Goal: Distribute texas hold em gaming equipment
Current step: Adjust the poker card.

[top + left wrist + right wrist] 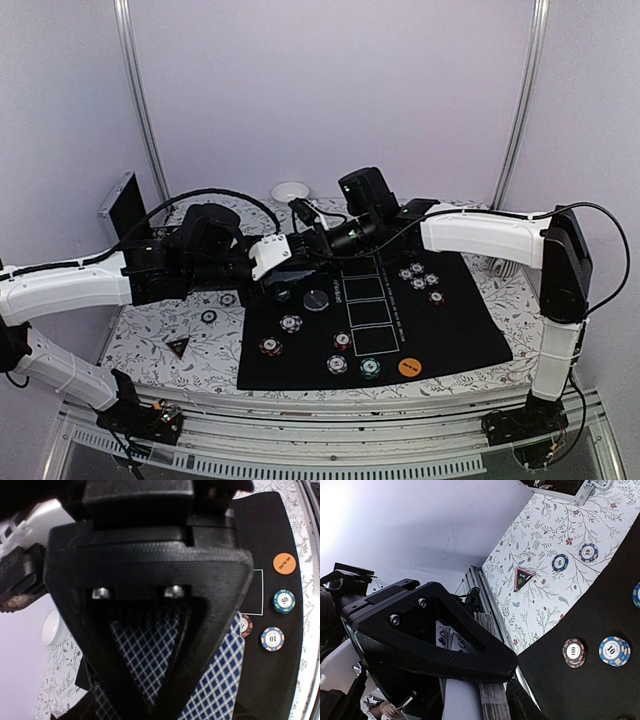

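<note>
Both grippers meet above the back left of the black mat. A deck of playing cards with blue-white checked backs sits between the fingers of my left gripper, which is shut on it. My right gripper stands open around that deck's edge, and two card faces show behind its upper finger. Striped poker chips lie on the mat, with a cluster at the right and an orange button at the front. A black-red triangle marker lies on the floral cloth.
A silver case stands open at the back left. The small white bowl is at the back centre. Two chips lie on the cloth left of the mat. A black disc sits under the grippers.
</note>
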Controlling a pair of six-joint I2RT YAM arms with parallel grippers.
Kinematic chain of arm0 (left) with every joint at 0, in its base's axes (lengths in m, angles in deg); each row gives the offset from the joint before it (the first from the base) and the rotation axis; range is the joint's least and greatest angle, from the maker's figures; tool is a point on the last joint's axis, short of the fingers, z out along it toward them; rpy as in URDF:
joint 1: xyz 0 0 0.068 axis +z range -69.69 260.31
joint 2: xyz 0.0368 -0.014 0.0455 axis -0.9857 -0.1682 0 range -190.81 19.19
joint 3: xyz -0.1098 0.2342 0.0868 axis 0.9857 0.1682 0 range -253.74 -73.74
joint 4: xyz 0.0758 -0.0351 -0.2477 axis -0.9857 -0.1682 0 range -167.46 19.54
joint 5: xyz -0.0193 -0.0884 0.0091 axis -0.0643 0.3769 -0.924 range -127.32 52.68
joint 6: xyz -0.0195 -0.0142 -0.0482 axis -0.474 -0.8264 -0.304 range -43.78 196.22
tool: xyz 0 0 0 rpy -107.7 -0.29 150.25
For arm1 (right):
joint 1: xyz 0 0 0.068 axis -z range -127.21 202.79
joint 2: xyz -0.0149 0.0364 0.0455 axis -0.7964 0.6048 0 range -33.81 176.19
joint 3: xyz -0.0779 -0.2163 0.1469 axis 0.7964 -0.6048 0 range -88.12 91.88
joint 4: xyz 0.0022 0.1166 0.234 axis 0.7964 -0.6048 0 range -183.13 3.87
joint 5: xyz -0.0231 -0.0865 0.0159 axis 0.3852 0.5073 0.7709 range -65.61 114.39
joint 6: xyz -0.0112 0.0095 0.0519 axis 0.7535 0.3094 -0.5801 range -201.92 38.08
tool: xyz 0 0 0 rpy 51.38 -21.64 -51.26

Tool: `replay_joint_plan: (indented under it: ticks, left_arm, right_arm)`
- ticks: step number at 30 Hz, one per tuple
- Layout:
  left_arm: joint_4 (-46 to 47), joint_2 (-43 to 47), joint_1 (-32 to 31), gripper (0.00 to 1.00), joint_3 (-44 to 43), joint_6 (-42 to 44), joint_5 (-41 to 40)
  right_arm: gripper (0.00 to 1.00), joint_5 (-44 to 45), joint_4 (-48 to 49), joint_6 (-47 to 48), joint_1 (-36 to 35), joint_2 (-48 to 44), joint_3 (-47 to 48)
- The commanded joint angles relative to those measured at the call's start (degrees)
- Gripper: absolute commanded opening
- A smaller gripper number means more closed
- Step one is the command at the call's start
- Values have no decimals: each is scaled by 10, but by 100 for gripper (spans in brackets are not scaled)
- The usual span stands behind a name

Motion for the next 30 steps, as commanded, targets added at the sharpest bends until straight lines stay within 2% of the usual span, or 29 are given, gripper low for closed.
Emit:
replay_joint_plan:
  ticks: [1, 10, 17, 26, 30]
  left_arm:
    - [32, 17, 8, 48, 9, -2, 4]
    - [5, 9, 9, 49, 2, -1, 11]
    - [-30, -12, 10, 49, -13, -1, 11]
    - [-32, -17, 12, 47, -15, -3, -3]
    - [-24, -13, 13, 45, -11, -1, -8]
  right_arm:
    - [34, -1, -1, 12, -3, 8, 14]
    - [40, -6, -1, 18, 5, 1, 6]
    - [57, 2, -11, 35, 9, -7, -8]
    - [72, 39, -45, 63, 17, -21, -24]
    - [74, 65, -73, 78, 17, -22, -23]
